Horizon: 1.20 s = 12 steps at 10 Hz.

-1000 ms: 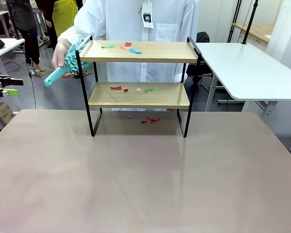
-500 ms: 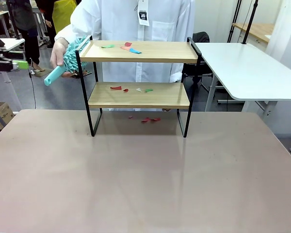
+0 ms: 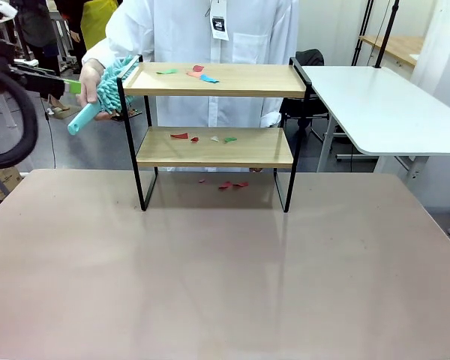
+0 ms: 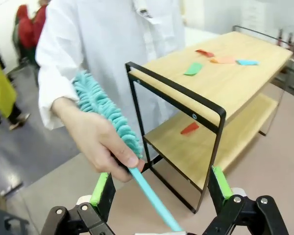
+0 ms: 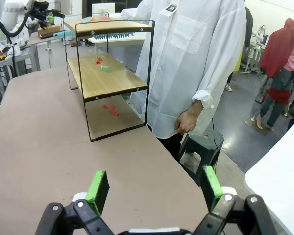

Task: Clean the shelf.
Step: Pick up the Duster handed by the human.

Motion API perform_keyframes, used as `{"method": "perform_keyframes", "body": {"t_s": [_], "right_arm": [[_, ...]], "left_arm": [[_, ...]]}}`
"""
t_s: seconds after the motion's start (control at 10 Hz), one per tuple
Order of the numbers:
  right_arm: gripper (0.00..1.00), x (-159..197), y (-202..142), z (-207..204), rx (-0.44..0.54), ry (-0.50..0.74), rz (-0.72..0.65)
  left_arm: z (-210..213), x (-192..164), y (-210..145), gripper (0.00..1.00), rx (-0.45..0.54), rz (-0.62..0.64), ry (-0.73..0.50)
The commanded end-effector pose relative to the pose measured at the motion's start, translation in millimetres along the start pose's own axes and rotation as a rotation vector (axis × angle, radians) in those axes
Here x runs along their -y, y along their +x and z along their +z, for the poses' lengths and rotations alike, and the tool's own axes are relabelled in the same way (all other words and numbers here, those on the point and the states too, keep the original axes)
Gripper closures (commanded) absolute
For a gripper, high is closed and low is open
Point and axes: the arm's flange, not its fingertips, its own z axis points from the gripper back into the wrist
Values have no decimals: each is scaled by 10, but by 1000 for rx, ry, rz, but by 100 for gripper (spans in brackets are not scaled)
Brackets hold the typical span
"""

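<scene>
The shelf (image 3: 214, 79) stands at the table's far middle, with coloured paper scraps (image 3: 199, 74) on its top board, lower board and the table beneath. Behind it a person in a white coat holds a teal duster (image 3: 105, 94) by the shelf's left end. My left gripper (image 3: 70, 84) hovers open beside that hand. In the left wrist view the duster's handle (image 4: 149, 193) runs down between the open left gripper's (image 4: 161, 193) green pads, and the person's hand (image 4: 95, 142) still grips it. The right gripper (image 5: 154, 191) is open and holds nothing, far from the shelf (image 5: 110, 78).
A second white table (image 3: 382, 105) stands at the far right. The near half of the brown table (image 3: 225, 277) is bare. The person's other hand (image 5: 186, 120) hangs by the table's far edge. Other people stand in the background.
My left arm has risen and swung right, from low at the left edge up to the duster's handle. The person holds the duster almost still. The shelf and scraps have not moved.
</scene>
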Motion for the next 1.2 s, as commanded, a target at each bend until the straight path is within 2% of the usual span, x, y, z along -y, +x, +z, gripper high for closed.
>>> {"method": "perform_keyframes", "body": {"t_s": [0.0,0.1,0.2,0.8,1.1], "right_arm": [[0,4,24,-11,0,-2,5],[0,4,24,-11,0,-2,5],[0,4,24,-11,0,-2,5],[0,4,24,-11,0,-2,5],[0,4,24,-11,0,-2,5]], "left_arm": [[-79,221,58,0,-59,30,83],[-78,192,68,0,-28,-38,104],[-41,146,60,0,-22,12,60],[-63,175,61,0,-29,10,72],[-17,329,393,0,-172,134,85]]}}
